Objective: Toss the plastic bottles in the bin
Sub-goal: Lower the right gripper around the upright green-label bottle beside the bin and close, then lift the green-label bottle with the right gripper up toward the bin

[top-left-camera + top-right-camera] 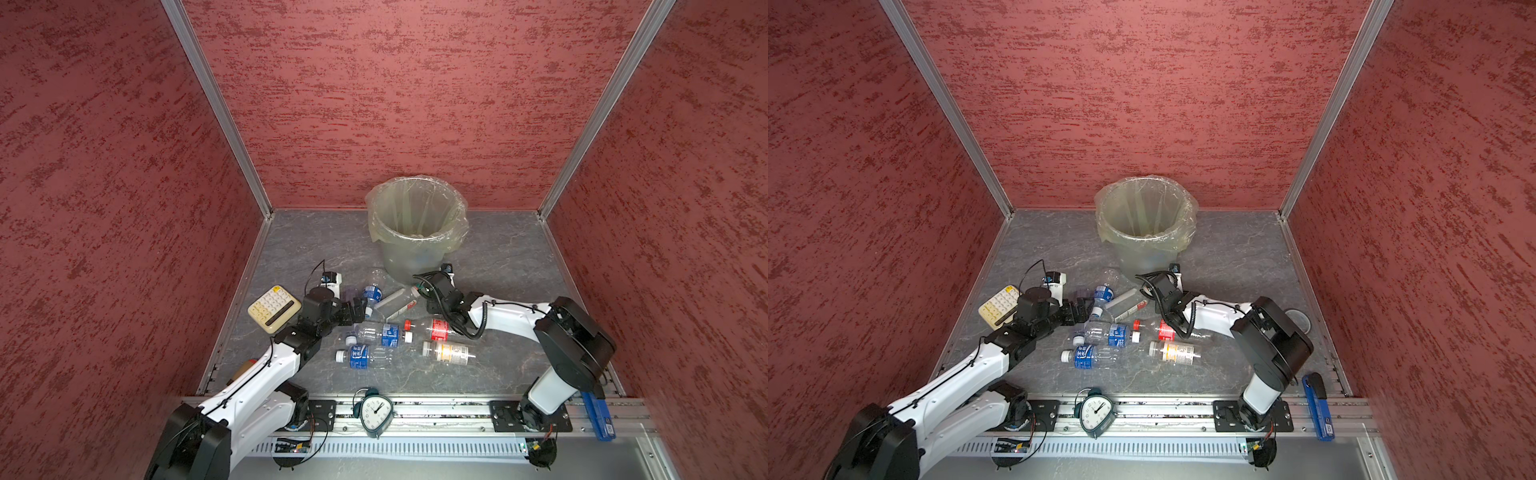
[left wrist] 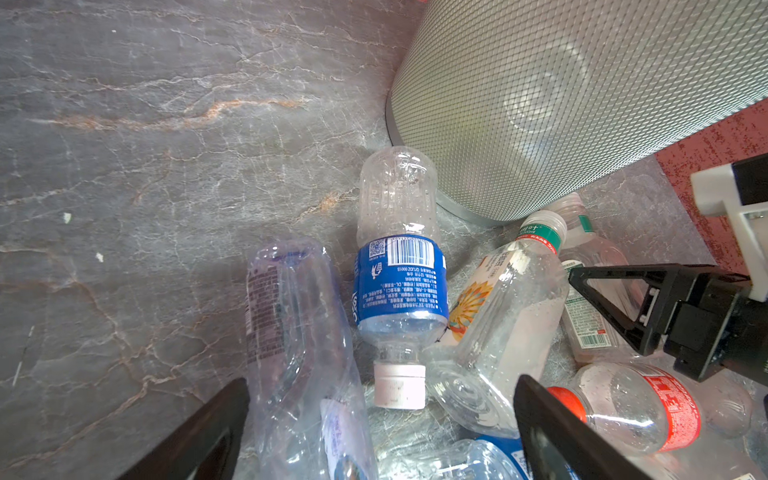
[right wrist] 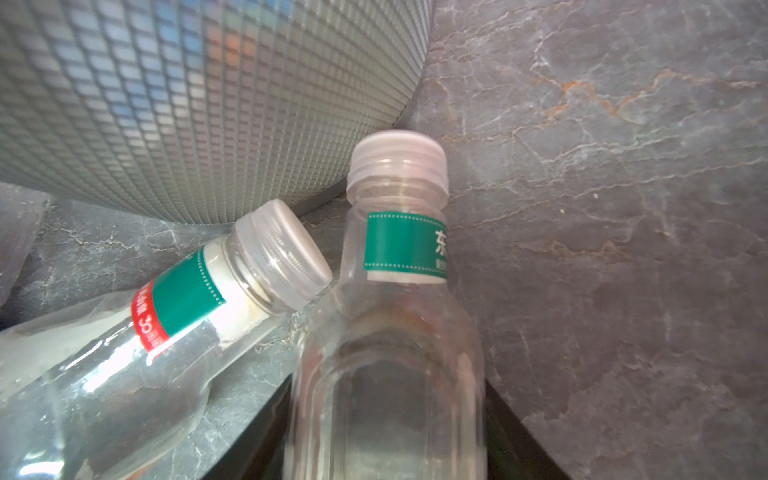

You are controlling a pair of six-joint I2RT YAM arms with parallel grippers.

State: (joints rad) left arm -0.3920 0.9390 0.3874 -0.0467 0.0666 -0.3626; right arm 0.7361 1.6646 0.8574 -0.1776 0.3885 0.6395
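Observation:
The bin (image 1: pixel 415 257), grey-green with a yellowish bag over its rim, stands at the back of the floor. Several plastic bottles lie in front of it, among them a blue-labelled one (image 1: pixel 382 334), a red-labelled one (image 1: pixel 434 328) and a yellow-labelled one (image 1: pixel 449 352). My right gripper (image 3: pixel 386 386) is low beside the bin's base (image 3: pixel 187 104), closing on a clear bottle (image 3: pixel 399 249) with a green neck band and pale cap; a second such bottle (image 3: pixel 187 299) leans against it. My left gripper (image 2: pixel 382 382) is open over a crushed clear bottle (image 2: pixel 291 332) and a blue-labelled bottle (image 2: pixel 399 282).
A cream calculator (image 1: pixel 274 308) lies left of my left wrist. A teal alarm clock (image 1: pixel 376 411) stands on the front rail. A blue object (image 1: pixel 598 415) leans at the front right. Red walls close in three sides.

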